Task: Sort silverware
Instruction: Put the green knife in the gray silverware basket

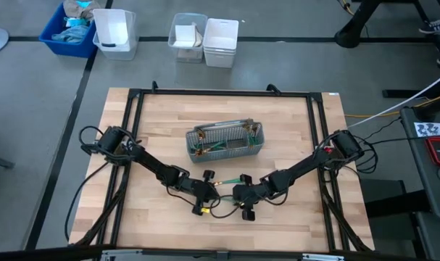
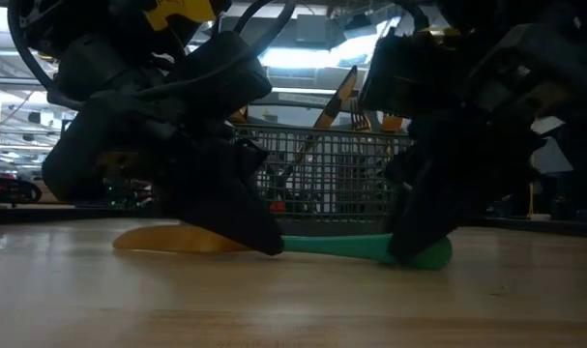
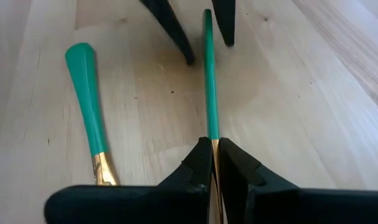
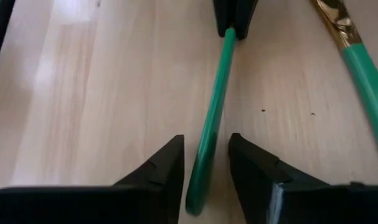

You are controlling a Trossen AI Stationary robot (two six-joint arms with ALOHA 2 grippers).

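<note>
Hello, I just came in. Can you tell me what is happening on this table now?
Two robot arms are sorting silverware on a wooden table. The left gripper has its jaws shut on one teal-handled piece, near the gold end. The right gripper has open jaws on either side of that handle's far end. A second teal-handled piece lies loose beside it. Behind them stands a grey mesh caddy with more silverware in it.

Robotics lab: framed wooden table (image 1: 169, 109), floor bins (image 1: 116, 32) (plastic), trailing cables (image 1: 383, 116), strip lights overhead.
</note>
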